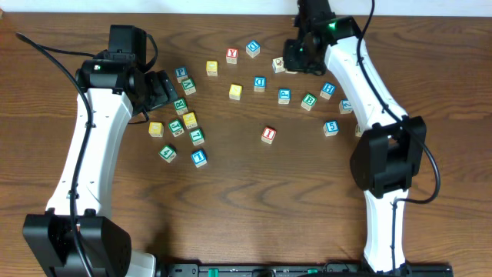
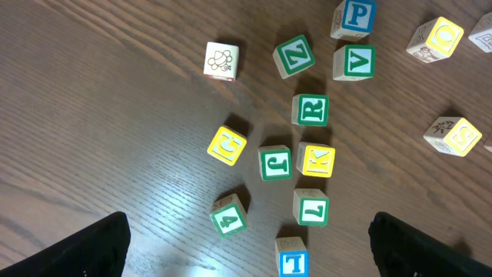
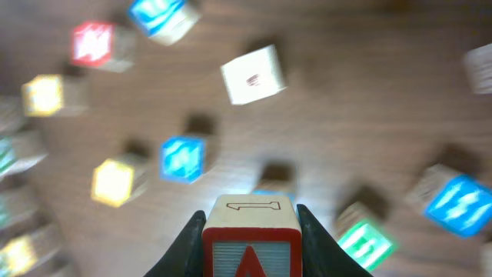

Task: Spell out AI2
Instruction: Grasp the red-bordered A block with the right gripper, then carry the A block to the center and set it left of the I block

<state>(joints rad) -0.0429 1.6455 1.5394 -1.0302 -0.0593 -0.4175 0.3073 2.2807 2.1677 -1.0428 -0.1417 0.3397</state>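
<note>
Fingers of the right arm [image 3: 184,258] press on both sides of a small wooden cube with a red-framed red "A" [image 3: 250,238], holding it up above the dark wooden counter [image 1: 246,200]. The cube's upward face shows a thin outlined "1". In the right wrist view the cubes below are blurred, among them a white-topped one and several blue ones. Overhead, this arm reaches over the far side of the counter, above the scatter of cubes on the right.

The wooden cube with a red "I" [image 1: 267,135] sits alone near the middle of the counter, well apart from both arms. The blue-framed "2" cube cannot be picked out, because the characters on the several blue-lettered cubes on the right half are too small to read.

Fingers of the left arm [image 2: 92,250] stand wide apart and hold nothing, hovering above the cluster on the left. Between them, in the left wrist view, a green "J" cube [image 2: 274,162] lies just beside a yellow "K" cube [image 2: 316,160]. A green "7" cube [image 2: 310,208] sits below the K, with a green "4" cube [image 2: 229,217] to its left and a blue "1" cube [image 2: 292,258] at the bottom edge. A red "Y" cube [image 1: 231,55] rests at the far side of the counter.
</note>
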